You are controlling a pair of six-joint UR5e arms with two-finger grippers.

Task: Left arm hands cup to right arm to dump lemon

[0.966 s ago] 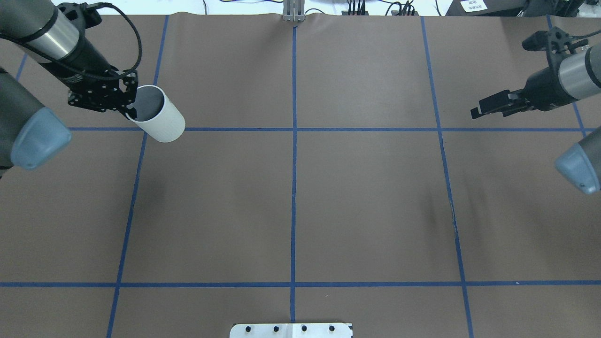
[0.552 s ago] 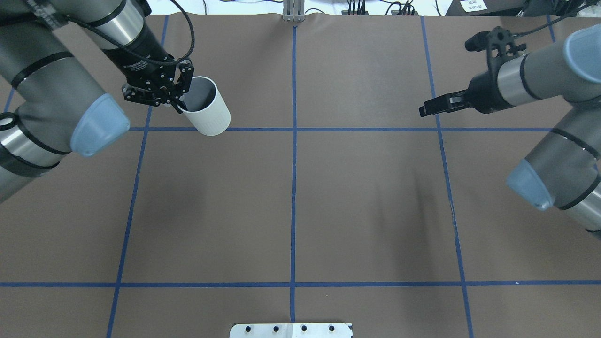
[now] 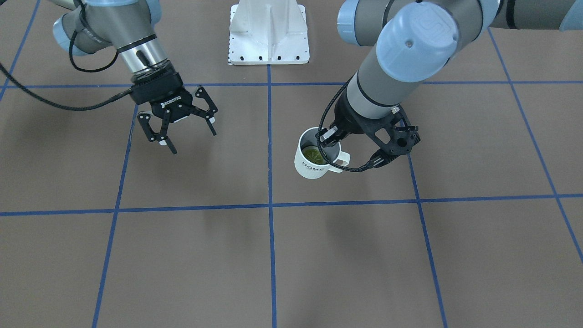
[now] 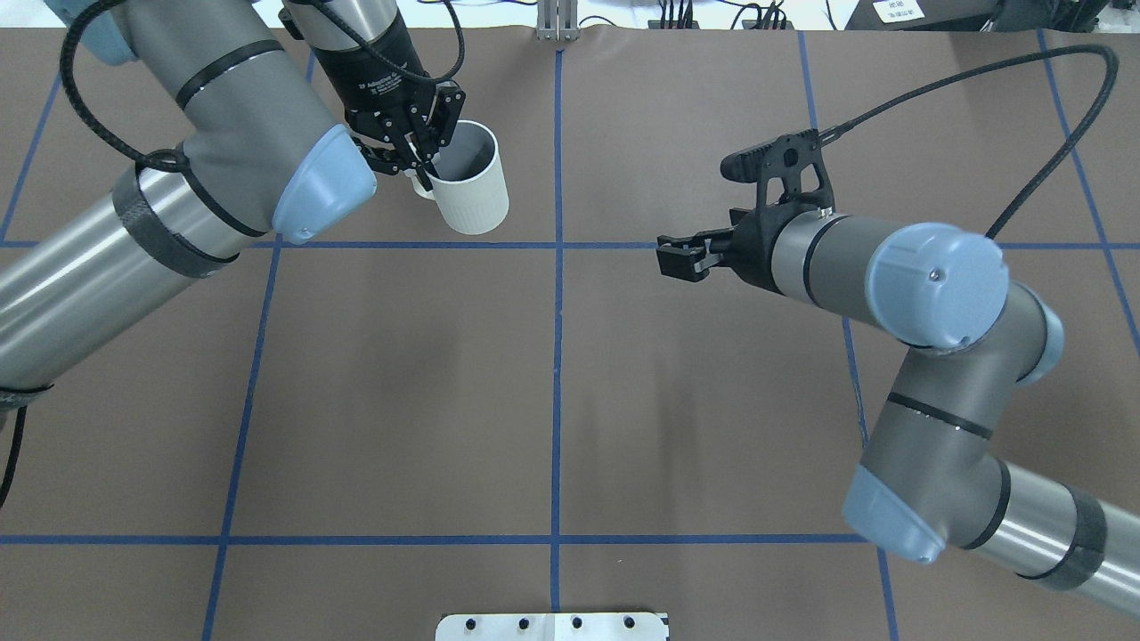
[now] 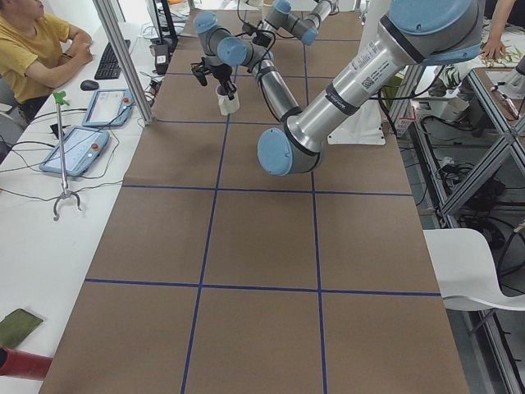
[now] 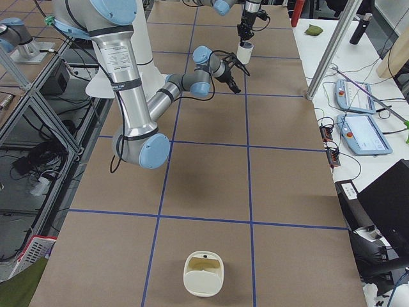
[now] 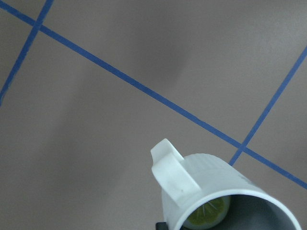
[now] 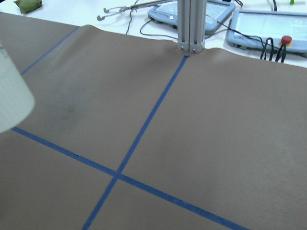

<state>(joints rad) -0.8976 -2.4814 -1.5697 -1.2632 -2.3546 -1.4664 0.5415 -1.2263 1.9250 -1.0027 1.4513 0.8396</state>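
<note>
My left gripper is shut on the rim of the cream-white cup and holds it above the table, nearly upright, left of the centre line in the overhead view. The lemon lies inside the cup. In the overhead view my left gripper grips the cup on its handle side. The left wrist view shows the cup with the lemon at its bottom. My right gripper is open and empty, and in the overhead view it points towards the cup across the centre line. The cup's side shows in the right wrist view.
Blue tape lines divide the brown table cover. A white base plate sits at the robot's edge. A metal post stands at the far edge. A cream container sits at the table's right end. An operator sits beyond the far side.
My left arm has carried the cup to the right, towards the centre line. My right gripper has moved left, towards the centre, and a little nearer the robot.
</note>
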